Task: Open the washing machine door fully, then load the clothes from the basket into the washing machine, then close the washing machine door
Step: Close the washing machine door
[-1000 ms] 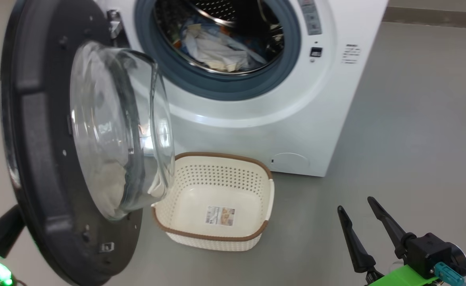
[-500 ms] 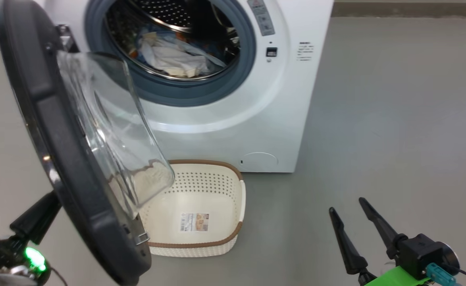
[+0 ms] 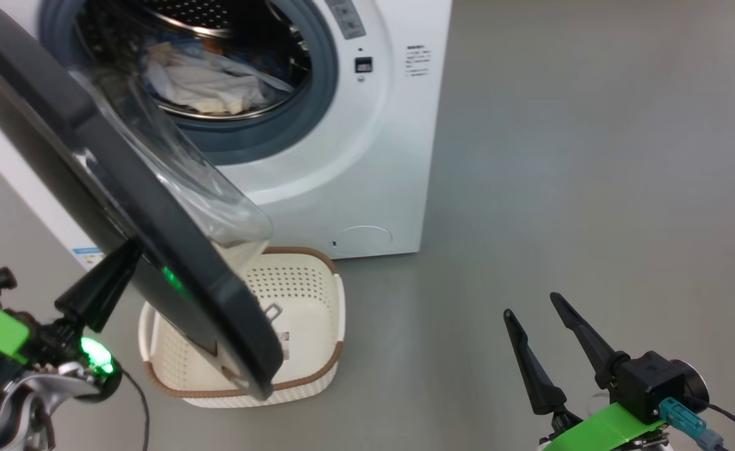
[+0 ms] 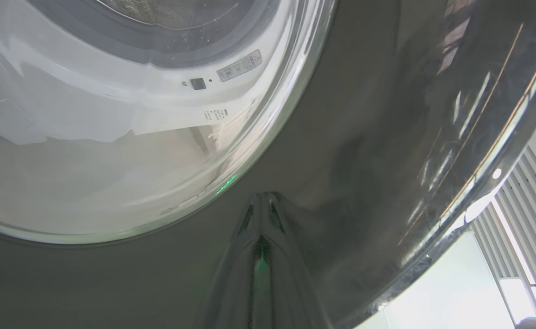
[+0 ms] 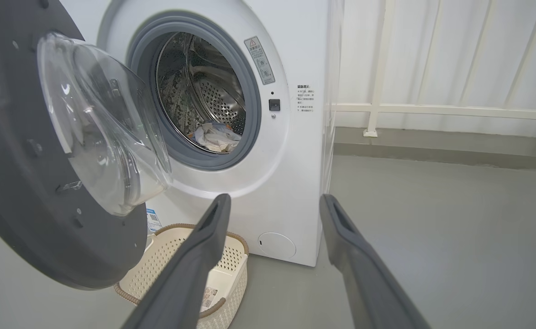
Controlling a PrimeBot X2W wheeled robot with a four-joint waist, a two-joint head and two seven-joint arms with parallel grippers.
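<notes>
One washing machine (image 3: 392, 125) with one washing machine door (image 3: 123, 188); one basket (image 3: 298, 285); one heap of clothes (image 3: 205, 84), pieces uncountable; one round filter cap (image 3: 362, 237); two tools, the left tool (image 4: 261, 197) and the right tool (image 3: 531, 303), each with two fingers (image 5: 204, 256).

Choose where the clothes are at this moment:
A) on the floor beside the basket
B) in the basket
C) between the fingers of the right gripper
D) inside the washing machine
D: the clothes lie inside the washing machine, and the basket shows no fabric.
</notes>
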